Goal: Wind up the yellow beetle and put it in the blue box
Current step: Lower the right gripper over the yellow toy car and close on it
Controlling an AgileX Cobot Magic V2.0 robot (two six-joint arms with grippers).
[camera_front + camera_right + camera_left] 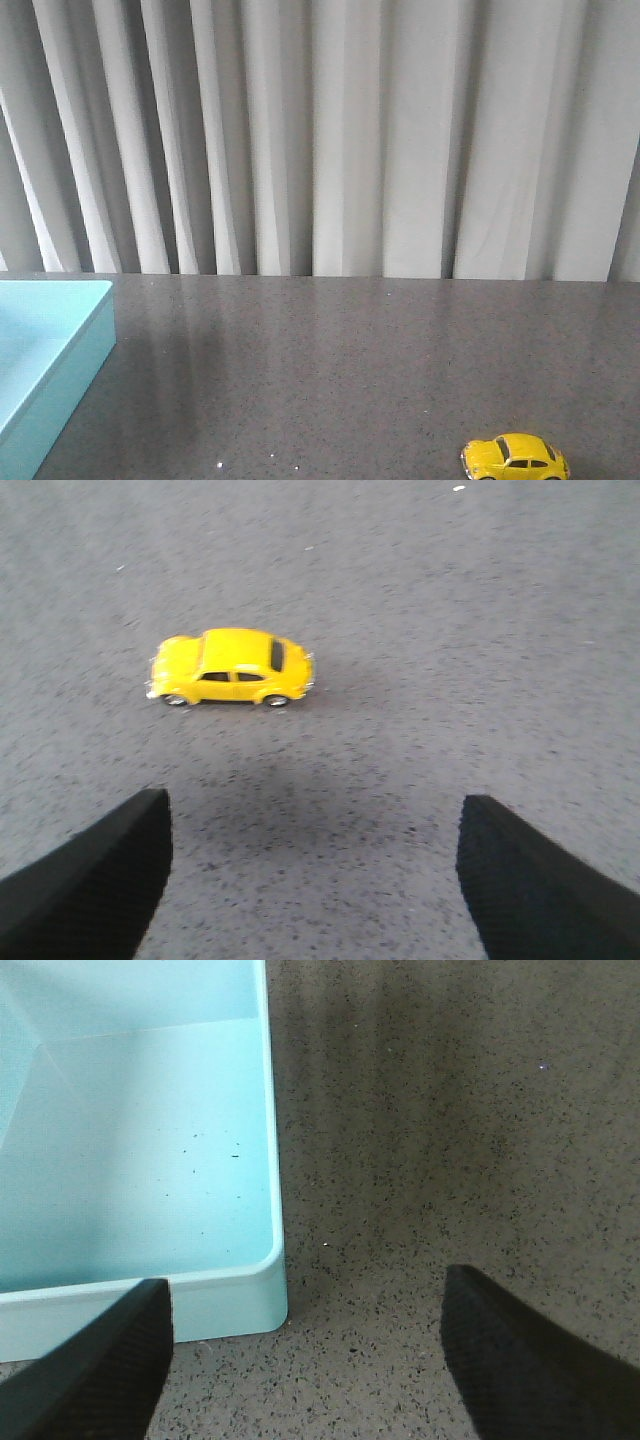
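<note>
The yellow beetle (515, 458) sits on its wheels on the table (340, 370), far from the blue box (45, 350). Right gripper (313, 880) hovers above the car, jaws wide and empty, likely lining up. Left gripper (305, 1355) waits open by the box corner.

Staged test bench, dark speckled tabletop (350, 370), plain grey pleated curtain (330, 130) as backdrop

A: We log the left gripper (305, 1345) with fingers (95, 1370) spread wide, nothing between them.

B: We note the same for the right gripper (315, 875): fingers (545, 880) parted, empty, held above the counter (420, 630).
</note>
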